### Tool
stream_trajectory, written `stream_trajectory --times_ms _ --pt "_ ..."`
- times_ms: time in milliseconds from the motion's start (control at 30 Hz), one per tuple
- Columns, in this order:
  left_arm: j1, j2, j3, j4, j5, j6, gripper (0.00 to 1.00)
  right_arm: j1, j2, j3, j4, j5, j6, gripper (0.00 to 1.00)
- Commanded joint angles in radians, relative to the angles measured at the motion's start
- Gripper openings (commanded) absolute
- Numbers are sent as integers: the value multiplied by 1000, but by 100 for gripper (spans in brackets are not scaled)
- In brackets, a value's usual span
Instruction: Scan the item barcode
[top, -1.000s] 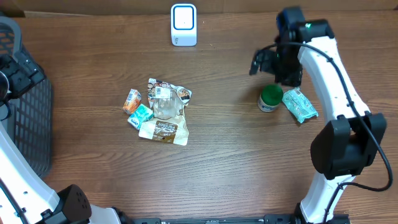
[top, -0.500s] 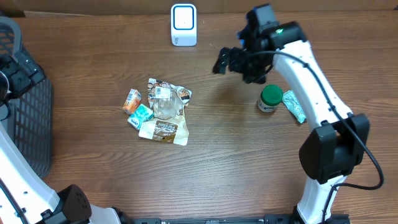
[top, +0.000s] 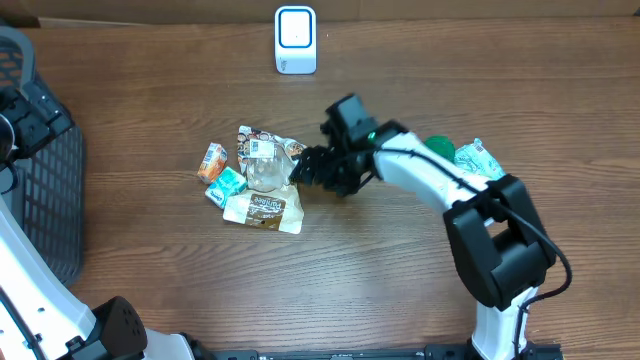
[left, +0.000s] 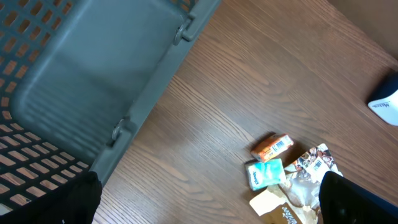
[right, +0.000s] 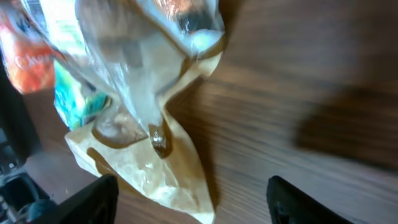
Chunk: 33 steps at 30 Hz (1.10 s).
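A pile of items lies left of centre: an orange pack (top: 211, 160), a teal tissue pack (top: 227, 186) and a cream-and-brown pouch (top: 264, 210) with a clear window. My right gripper (top: 308, 171) is low at the pile's right edge. In the right wrist view it (right: 193, 202) stands open, with the pouch's (right: 155, 168) corner between its fingers (right: 93, 199) and its clear window (right: 137, 68) just ahead. The white scanner (top: 295, 40) stands at the back. My left gripper (left: 211, 208) hangs open over bare table beside the basket (left: 93, 74), far from the pile.
A dark mesh basket (top: 45, 190) fills the left edge. Behind the right arm sit a green-lidded jar (top: 438, 146) and a teal packet (top: 482, 160). The scanner's corner (left: 387, 102) shows at the right of the left wrist view.
The right arm has swung from beside the green-lidded jar leftward and down to the pile, its jaws narrowing somewhat. The left arm has not moved.
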Motion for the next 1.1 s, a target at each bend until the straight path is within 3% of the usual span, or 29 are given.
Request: stream_trajectory --times_ms 0,233,400,467,567,667,867,1067 --pt "4 4 13 2 3 23 100 29 -10 -63 82 -7 126 69" --pt "4 4 13 2 3 23 100 85 10 -145 243 72 255 53" --pt "4 4 13 2 3 23 100 129 58 -153 283 75 307 49" --pt "4 4 13 2 3 23 99 133 66 -153 286 75 307 42" --pt "4 4 13 2 3 23 100 126 58 -150 282 70 288 21" --pt "4 4 13 2 3 23 100 109 29 -148 274 42 240 14" --pt "4 4 13 2 3 23 99 76 -103 -63 58 58 36 8" --pt "4 4 13 2 3 23 100 91 -145 217 -417 336 -161 4"
